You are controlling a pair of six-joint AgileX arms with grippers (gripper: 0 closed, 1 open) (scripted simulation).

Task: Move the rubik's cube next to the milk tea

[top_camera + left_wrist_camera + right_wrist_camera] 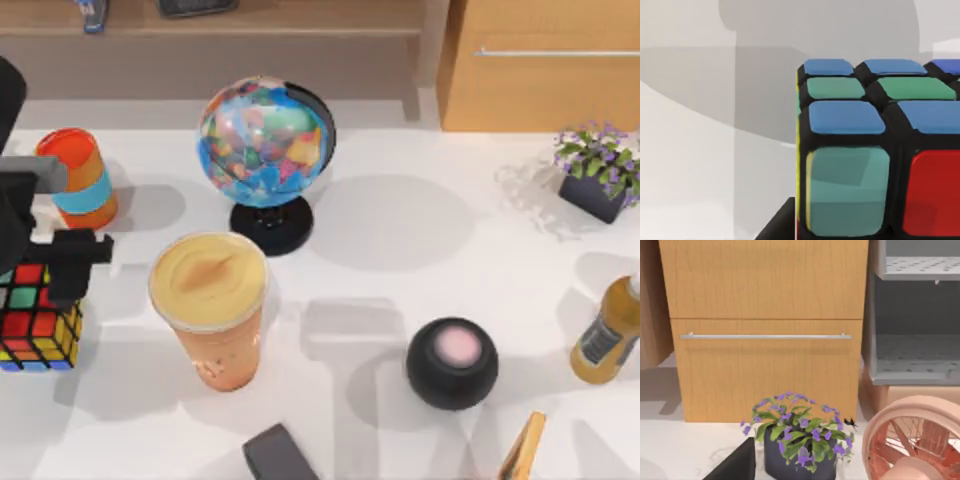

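At the left edge of the worktop (400, 240), our left end effector (60, 262) hangs directly over the rubik's cube (38, 322), its dark body covering the cube's far upper part. Whether its fingers are apart or together we cannot tell; in the left wrist view the cube (875, 160) sits very close under the camera. The cube is left of the milk tea (210, 305), a gap about as wide as the cube between them. We judge the cube light, rigid and sharp-edged, with smooth, somewhat slippery stickered faces; two opposite flat sides, taken square and near mid-height, offer the surest hold. The tall cup looks top-heavy and easily tipped, so it wants a wide berth. Our right arm stays parked toward the right, facing a potted purple plant (797, 442).
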